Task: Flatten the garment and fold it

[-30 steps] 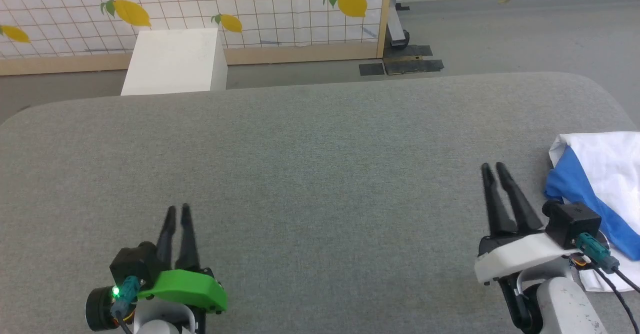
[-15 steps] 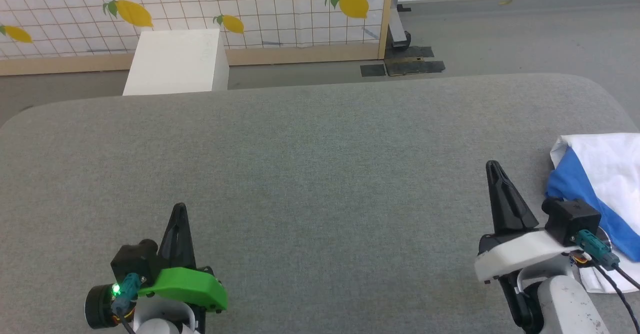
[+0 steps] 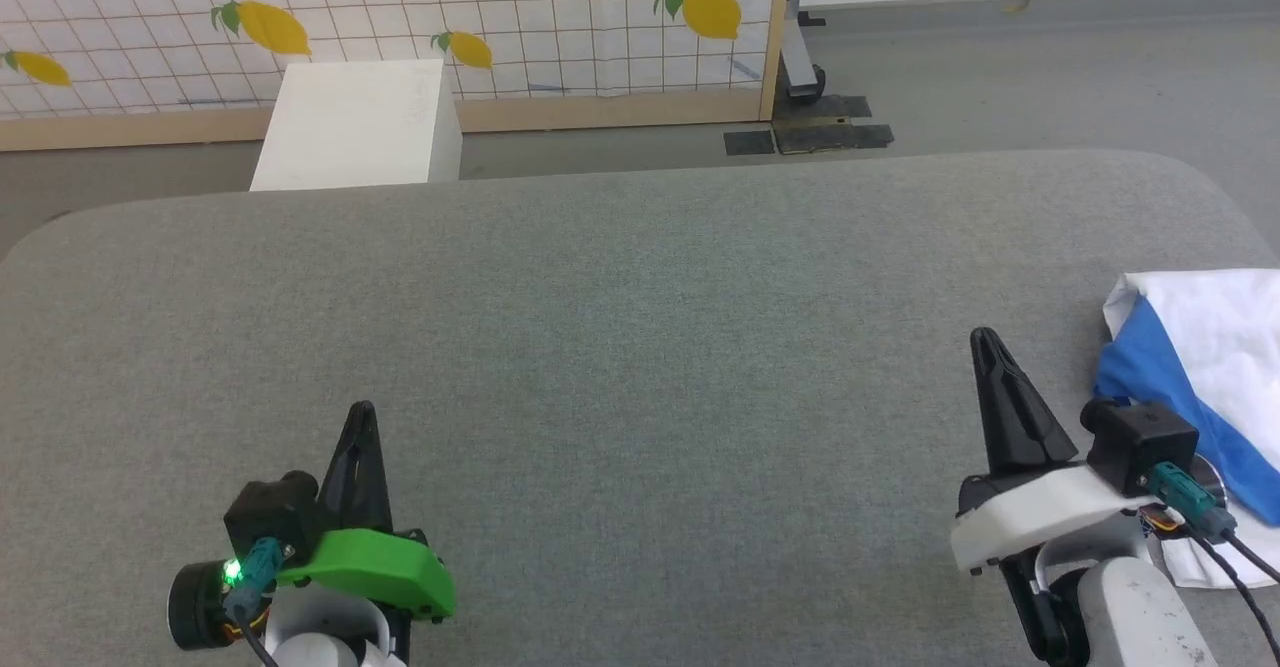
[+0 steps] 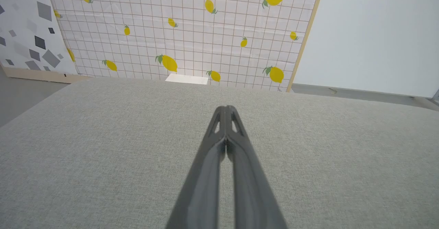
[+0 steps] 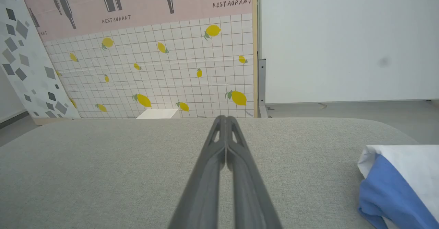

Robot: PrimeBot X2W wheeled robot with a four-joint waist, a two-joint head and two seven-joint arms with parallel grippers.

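Both tools are pinched fully together and hold nothing. The left tool [image 3: 362, 415], two long dark fingers on a bright green mount, points up the near left of the head view. The right tool [image 3: 986, 339], the same dark fingers on a white mount, points up the near right. Each wrist view shows its own fingertips meeting over bare cloth (left tool [image 4: 226, 109], right tool [image 5: 224, 118]). Under them spreads the wide grey fabric-covered tabletop [image 3: 640, 327] with rounded far corners. Beyond it on the floor stand a white grid-patterned panel printed with yellow lemons [image 3: 560, 17] and a plain white box [image 3: 355, 122], neither of which bears on the job. The garment [image 3: 1215, 347], a soft white T-shirt with royal-blue parts, lies folded in a flat bundle at the tabletop's right edge, partly cut off by the frame. It sits just to the right of the right tool's fingers and apart from them [image 5: 401, 177], and well apart from the left tool. A blue fold shows at the near left of the bundle. The garment is already folded and set aside, so the task looks to be at its end. Both tools stay shut and at rest, away from the garment. The shirt can stay where it is, at the right edge.
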